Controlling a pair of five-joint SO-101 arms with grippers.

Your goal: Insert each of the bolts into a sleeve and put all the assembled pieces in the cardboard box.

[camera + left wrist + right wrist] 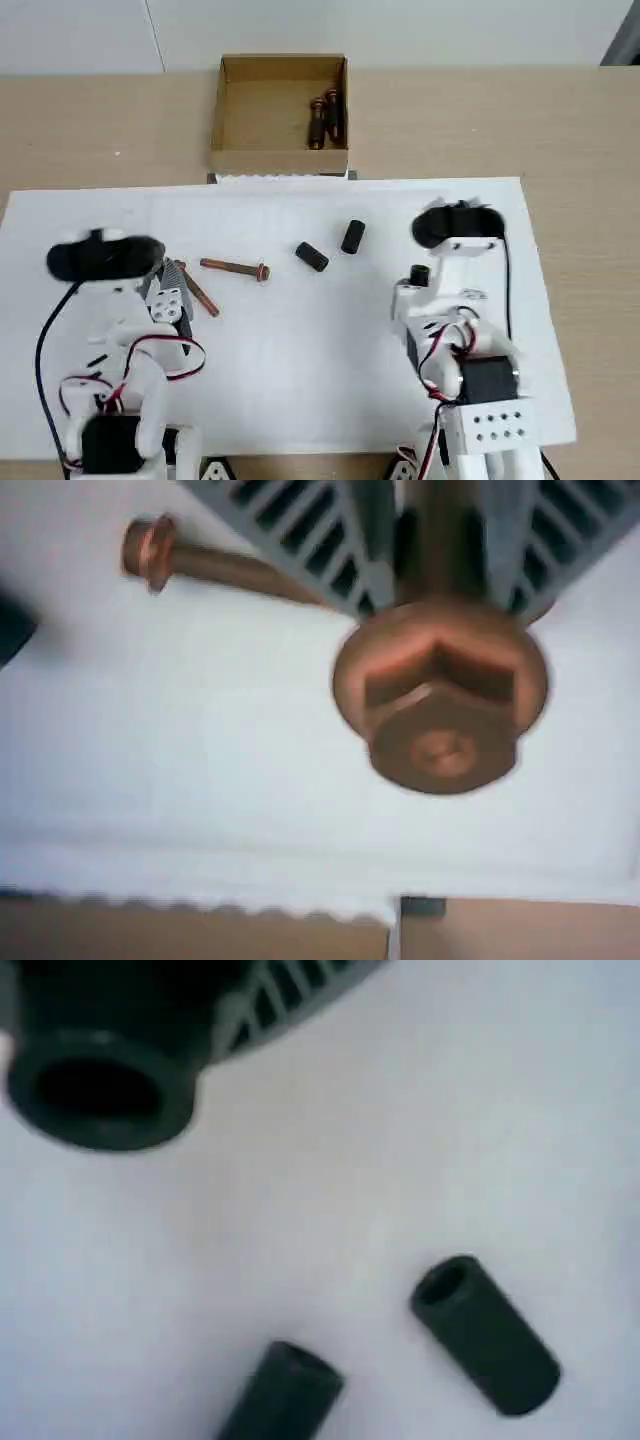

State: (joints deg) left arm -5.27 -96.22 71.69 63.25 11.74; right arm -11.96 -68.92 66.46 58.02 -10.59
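The gripped bolt point(440, 695) sits between the ribbed grey jaws of the left gripper point(183, 290), which is closed tight on its shank. The copper hex head pokes out clear of the jaws. In the high view a loose bolt slants from about 11 o'clock to 5 o'clock beside the gripper, on the white sheet point(300, 370).

Another loose bolt point(235, 267) lies flat on the sheet near the left gripper, at roughly 2 o'clock from it. It is apart from the jaws, and its head points toward 3 o'clock.

On the other side, the gripped sleeve point(419, 273) is clamped in the right gripper point(422, 282). In the right wrist view its open bore faces the camera, with the ribbed jaw pressed against its side.

Two more black sleeves lie on the sheet between the arms. The nearer sleeve point(352, 237) lies at about 10 o'clock from the right gripper. The farther sleeve point(312, 256) is just beside it, at about 8 o'clock from it. The two are close but not touching, and both are apart from the grippers.

The cardboard box point(232, 110) stands on the wooden table point(100, 120) at 12 o'clock, just past the sheet's far edge. Assembled pieces point(325, 118) lie together inside it, against the wall on its 3 o'clock side.
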